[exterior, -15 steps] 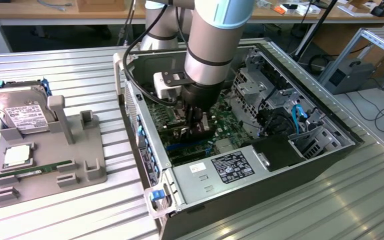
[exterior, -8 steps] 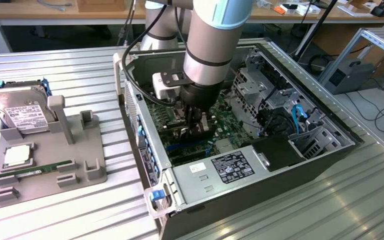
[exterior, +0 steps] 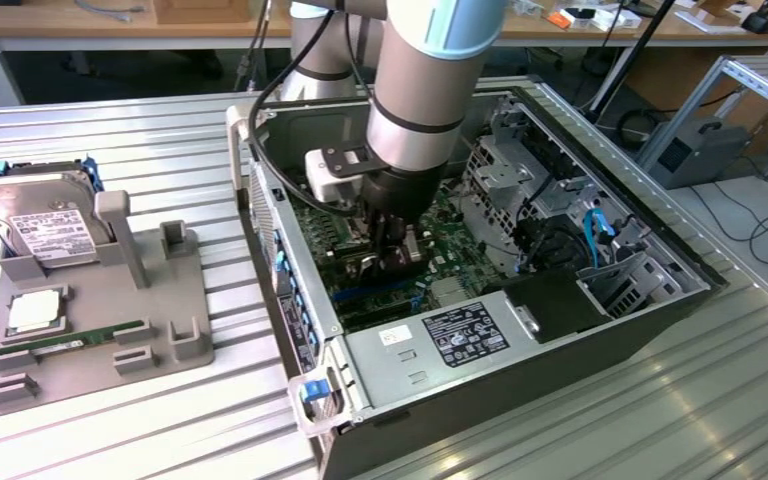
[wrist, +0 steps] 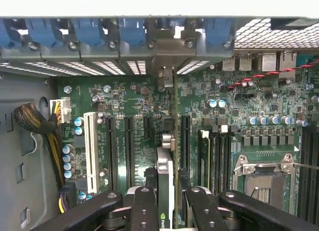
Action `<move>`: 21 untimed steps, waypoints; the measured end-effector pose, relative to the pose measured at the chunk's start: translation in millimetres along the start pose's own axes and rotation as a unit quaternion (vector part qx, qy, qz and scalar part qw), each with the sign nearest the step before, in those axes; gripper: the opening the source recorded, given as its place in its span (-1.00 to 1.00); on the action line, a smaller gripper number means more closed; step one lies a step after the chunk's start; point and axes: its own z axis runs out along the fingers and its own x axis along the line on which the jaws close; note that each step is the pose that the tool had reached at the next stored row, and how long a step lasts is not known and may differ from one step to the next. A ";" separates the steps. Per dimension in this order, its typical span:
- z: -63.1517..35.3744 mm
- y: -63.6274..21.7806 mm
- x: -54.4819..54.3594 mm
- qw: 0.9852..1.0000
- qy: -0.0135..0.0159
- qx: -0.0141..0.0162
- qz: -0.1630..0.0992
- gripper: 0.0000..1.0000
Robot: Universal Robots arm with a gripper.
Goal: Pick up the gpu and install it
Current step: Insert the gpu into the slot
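Note:
My gripper (exterior: pixel 395 258) is down inside the open computer case (exterior: pixel 651 215), over the green motherboard (exterior: pixel 458 235). It is shut on the gpu (exterior: pixel 408 246), which stands on edge between the fingers. In the wrist view the gpu (wrist: pixel 165 173) is a thin upright card with a silvery edge, clamped between the black fingers (wrist: pixel 144 203) of the gripper (wrist: pixel 167 193). The card runs along the black expansion slots (wrist: pixel 128 146) toward the rear bracket openings (wrist: pixel 167 61). Whether its lower edge sits in a slot is hidden.
A grey fixture tray (exterior: pixel 157 350) on the exterior view's left holds a silver hard drive (exterior: pixel 44 225), a RAM stick (exterior: pixel 71 343) and a square chip (exterior: pixel 37 310). Inside the case are the power supply (exterior: pixel 458 335), drive cages (exterior: pixel 518 170), cables (exterior: pixel 598 225) and the CPU socket (wrist: pixel 264 176).

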 end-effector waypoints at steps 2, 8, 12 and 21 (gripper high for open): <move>0.0 -0.2 0.0 1.000 0.000 0.000 -0.002 -0.46; -3.2 -1.3 -0.2 1.000 0.000 0.000 -0.007 -0.46; -11.4 -2.0 -0.6 1.000 0.000 0.000 -0.007 -0.46; -11.0 -18.8 -0.7 1.000 0.000 -0.005 -0.008 -0.46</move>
